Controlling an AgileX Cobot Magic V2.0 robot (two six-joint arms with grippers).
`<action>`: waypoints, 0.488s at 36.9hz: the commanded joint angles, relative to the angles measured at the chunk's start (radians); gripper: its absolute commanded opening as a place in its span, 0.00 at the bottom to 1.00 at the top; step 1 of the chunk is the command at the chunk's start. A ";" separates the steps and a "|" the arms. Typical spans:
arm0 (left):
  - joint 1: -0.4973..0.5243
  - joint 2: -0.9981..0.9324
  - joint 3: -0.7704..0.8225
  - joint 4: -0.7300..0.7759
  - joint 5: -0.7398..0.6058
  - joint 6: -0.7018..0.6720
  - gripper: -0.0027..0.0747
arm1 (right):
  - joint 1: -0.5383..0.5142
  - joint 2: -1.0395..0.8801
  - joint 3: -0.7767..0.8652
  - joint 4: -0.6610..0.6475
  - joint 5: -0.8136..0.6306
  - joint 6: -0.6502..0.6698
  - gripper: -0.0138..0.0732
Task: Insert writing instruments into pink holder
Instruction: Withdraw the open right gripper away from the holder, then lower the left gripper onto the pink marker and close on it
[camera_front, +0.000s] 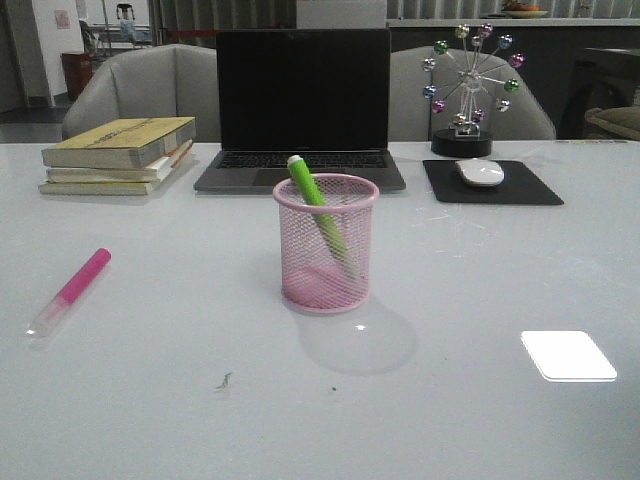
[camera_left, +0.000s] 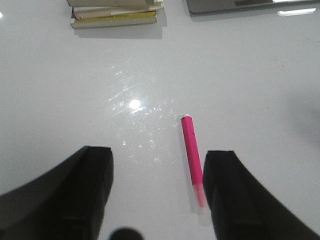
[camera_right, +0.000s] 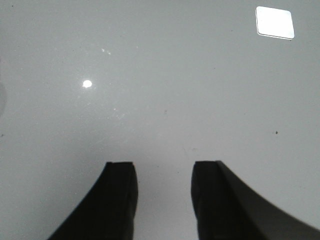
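the task stands about half done, judging from how things lie: one marker is in the cup and one is not.

nearest the front edge of the glossy white table (camera_front: 150, 400) nothing of the task lies; neither arm shows in the front view. the right gripper (camera_right: 163, 200) hangs over bare table toward the right side, its jaws parted with only the shiny surface between them, holding nothing. the left gripper (camera_left: 157, 195) hangs over the left side of the table with its jaws spread wide and empty. the thick pink highlighter marker with a clear cap end (camera_left: 193, 162) lies flat on the table well below them, touching neither black finger (camera_left: 235, 195).

in the front view that pink marker (camera_front: 70, 291) lies well toward the left edge, clear cap pointing at the front edge, well apart from the cup. it is what remains to be picked up and put in.

further in, near the middle of the table, stands the pink wire-mesh cylindrical pen cup (camera_front: 326, 245), upright. the bright green highlighter marker (camera_front: 318, 208) is already inside it, leaning toward the left, its whitish end poking above the rolled rim.

along the far edge sit a stack of yellowish books (camera_front: 118, 155), an open dark laptop (camera_front: 303, 105), and a white mouse (camera_front: 480, 172) on a black pad.
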 joint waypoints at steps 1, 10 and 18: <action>-0.006 0.057 -0.130 -0.026 0.009 -0.001 0.61 | -0.009 -0.005 -0.028 -0.002 -0.064 -0.002 0.61; -0.006 0.248 -0.323 -0.048 0.110 -0.001 0.61 | -0.009 -0.005 -0.028 -0.002 -0.048 -0.002 0.61; -0.006 0.417 -0.430 -0.071 0.169 0.005 0.61 | -0.009 -0.005 -0.028 -0.002 -0.043 -0.002 0.61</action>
